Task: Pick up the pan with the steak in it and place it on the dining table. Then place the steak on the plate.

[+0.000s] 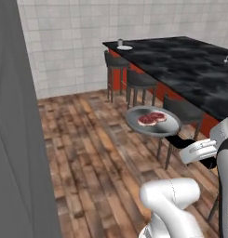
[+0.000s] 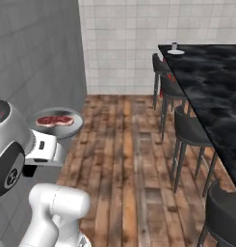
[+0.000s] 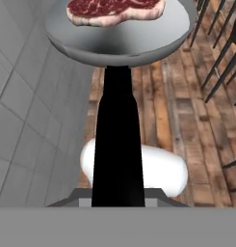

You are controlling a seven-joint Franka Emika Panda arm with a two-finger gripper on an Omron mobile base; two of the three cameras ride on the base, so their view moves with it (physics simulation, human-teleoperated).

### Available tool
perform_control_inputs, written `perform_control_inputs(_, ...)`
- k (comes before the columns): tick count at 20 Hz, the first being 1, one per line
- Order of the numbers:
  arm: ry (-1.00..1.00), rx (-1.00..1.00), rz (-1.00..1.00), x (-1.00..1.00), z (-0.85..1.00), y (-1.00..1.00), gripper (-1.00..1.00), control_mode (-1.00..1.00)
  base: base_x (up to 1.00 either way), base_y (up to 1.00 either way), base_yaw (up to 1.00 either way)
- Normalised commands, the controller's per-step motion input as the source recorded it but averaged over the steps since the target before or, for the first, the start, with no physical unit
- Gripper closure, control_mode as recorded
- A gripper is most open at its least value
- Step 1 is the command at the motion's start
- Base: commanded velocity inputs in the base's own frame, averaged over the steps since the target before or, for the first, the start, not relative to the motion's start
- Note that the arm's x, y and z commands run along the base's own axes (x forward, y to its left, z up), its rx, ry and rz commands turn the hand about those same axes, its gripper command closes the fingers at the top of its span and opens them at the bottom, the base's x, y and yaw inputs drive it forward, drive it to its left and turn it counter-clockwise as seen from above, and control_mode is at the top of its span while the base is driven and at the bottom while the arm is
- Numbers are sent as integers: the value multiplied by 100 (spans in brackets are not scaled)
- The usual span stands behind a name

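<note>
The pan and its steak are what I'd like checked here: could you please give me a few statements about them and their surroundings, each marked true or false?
1. The steak lies inside the pan. True.
2. The pan rests on the dining table. False: it is held in the air above the wooden floor, short of the table.
3. The gripper is shut on the pan's black handle. True.
4. The plate sits at the far end of the dining table. True.
5. The steak is already on the plate. False: it is in the pan.
6. The stools stand on top of the table. False: they stand on the floor along its edge.
</note>
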Motion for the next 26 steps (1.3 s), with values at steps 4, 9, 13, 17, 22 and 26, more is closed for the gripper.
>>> perform_control_inputs(4,0,0,0,0,0,0,100,100,100,29,-4)
perform_control_inputs(9,0,0,0,0,0,0,100,100,100,30,-4)
perform_control_inputs(13,0,0,0,0,0,0,100,100,100,33,-3)
perform_control_inputs(17,0,0,0,0,0,0,100,100,100,35,-2)
perform_control_inputs(22,0,0,0,0,0,0,100,100,100,35,-2)
perform_control_inputs(26,0,0,0,0,0,0,100,100,100,35,-2)
